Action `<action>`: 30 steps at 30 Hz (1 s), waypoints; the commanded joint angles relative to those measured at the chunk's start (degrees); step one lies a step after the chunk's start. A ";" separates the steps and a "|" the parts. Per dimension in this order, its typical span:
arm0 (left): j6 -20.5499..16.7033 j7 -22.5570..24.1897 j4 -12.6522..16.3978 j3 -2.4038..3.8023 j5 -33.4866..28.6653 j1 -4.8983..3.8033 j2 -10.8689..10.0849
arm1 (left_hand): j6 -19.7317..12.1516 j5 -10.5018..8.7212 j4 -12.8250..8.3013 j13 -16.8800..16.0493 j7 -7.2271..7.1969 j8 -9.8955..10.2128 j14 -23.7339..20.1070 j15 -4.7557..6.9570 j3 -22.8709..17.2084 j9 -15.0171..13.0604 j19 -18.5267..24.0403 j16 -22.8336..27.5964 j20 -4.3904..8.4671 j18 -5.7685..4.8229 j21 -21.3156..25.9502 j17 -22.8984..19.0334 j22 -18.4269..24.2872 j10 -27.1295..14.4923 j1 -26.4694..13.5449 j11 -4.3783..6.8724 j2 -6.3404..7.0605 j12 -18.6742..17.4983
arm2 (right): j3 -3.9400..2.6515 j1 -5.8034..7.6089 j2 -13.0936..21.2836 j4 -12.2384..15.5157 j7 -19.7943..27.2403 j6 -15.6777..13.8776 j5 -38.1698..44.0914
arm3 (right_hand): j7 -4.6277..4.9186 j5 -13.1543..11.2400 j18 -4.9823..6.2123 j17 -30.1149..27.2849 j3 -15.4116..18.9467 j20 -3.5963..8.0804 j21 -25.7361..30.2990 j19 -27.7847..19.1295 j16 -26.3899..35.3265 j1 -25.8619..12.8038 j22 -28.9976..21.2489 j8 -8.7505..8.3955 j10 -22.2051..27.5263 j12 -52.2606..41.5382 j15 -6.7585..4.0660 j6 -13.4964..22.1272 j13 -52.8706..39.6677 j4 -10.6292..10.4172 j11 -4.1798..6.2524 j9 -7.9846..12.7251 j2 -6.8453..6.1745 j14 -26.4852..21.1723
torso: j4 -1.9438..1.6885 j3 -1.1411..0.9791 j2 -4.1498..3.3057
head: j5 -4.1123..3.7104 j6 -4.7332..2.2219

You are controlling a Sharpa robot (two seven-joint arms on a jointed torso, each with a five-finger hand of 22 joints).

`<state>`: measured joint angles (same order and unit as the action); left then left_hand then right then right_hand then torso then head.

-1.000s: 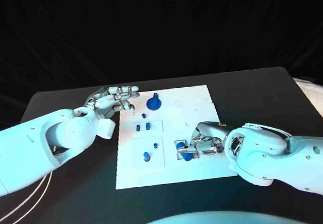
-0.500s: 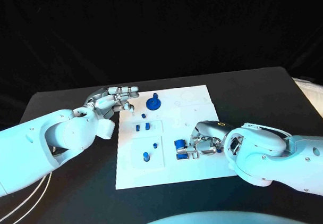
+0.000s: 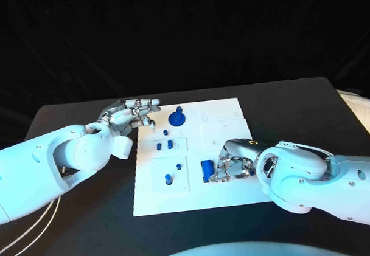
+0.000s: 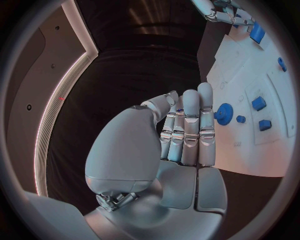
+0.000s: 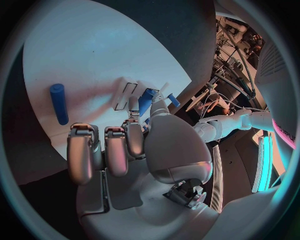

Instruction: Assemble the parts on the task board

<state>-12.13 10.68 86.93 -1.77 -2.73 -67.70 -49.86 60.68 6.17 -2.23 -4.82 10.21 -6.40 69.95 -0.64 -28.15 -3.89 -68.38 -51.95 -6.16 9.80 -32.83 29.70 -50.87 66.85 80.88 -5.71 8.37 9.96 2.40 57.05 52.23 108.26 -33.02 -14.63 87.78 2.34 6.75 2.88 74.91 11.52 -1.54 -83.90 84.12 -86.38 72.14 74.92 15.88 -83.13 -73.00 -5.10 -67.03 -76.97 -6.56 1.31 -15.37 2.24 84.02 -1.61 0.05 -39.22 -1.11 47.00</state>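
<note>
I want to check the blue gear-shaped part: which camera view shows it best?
The left wrist view: the blue gear-shaped part lies partly hidden behind the left hand's fingers. The head view shows it smaller.

The task board point(image 3: 224, 121) looked like smooth, matt white plastic or coated sheet, with shallow moulded recesses. The table point(image 3: 297, 102) under it was matt black, and the backdrop behind it point(image 3: 176, 37) hung like dull black cloth. The blue cylinder point(image 3: 207, 170) lying on the board appeared to be smooth plastic with a faint satin sheen, as did the blue gear-shaped part point(image 3: 177, 117) and the small blue pegs point(image 3: 163, 145). The left hand point(image 3: 133, 113) and the right hand point(image 3: 233, 167) showed brushed, silvery metal links with paler smooth pads on the fingers point(image 4: 189, 125). Both arm shells point(image 3: 56, 162) looked like glossy white moulded plastic.
</note>
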 commanded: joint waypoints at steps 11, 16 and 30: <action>0.96 0.26 -0.14 0.04 0.13 0.00 0.07 | -0.42 0.37 -0.12 0.03 -0.01 -0.02 -0.42 0.07 0.37 0.05 0.36 0.13 0.06 0.62 0.25 -0.06 0.07 -0.33 -0.58 -0.04 -0.06 0.21 | 0.00 0.11 3.87 1.96 5.39 -2.61 -3.85 | 0.85 2.77 -0.40 8.00 2.85 0.00 0.26 0.68 0.81 -0.33 4.59 -1.18 1.13 3.50 0.36 1.36 1.25 -2.56 -0.25 -0.12 1.69 4.54 | 0.11 -0.01 0.00 | -0.31 -0.25; 0.85 0.24 -0.30 0.04 0.13 0.00 0.03 | -0.42 0.38 -0.13 0.03 -0.02 -0.02 -0.44 0.07 0.36 0.05 0.37 0.13 0.06 0.62 0.26 -0.06 0.08 -0.35 -0.58 -0.03 -0.08 0.22 | -0.01 0.98 7.53 3.29 14.32 -4.90 -13.08 | 2.81 3.84 0.40 5.26 3.67 -0.89 2.67 -1.40 2.80 0.97 1.06 -4.11 7.39 16.06 1.61 6.42 9.57 -2.32 -1.86 0.79 1.22 3.83 | 0.13 -0.02 0.02 | -0.50 -0.40; 0.92 0.34 -0.30 0.04 0.13 0.02 0.19 | -0.42 0.38 -0.13 0.03 -0.02 -0.02 -0.44 0.07 0.36 0.05 0.37 0.13 0.06 0.62 0.26 -0.06 0.08 -0.35 -0.58 -0.03 -0.08 0.22 | 0.03 2.78 14.30 2.99 9.58 -1.52 -3.44 | 2.83 -0.01 -0.07 6.36 -1.41 -1.26 1.35 -0.14 2.24 9.30 3.32 -5.99 6.10 15.82 1.69 4.99 10.47 2.33 -1.80 1.77 5.09 4.22 | 0.11 -0.06 0.02 | -1.42 -0.72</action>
<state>-12.11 10.66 86.53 -1.77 -2.73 -67.69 -49.80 60.68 6.17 -2.23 -4.82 10.21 -6.40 69.95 -0.64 -28.15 -3.89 -68.38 -51.95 -6.15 9.81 -32.83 29.71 -50.88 66.86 80.88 -5.71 8.37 9.96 2.40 59.83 66.45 111.30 -20.25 -18.38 78.12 5.19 6.96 2.96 74.95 10.02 -2.93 -82.36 83.56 -83.79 82.29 74.91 10.16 -76.59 -56.56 -3.37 -61.63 -66.03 -3.67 -0.65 -13.69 7.38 83.93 -1.45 0.01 -39.25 -2.35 46.35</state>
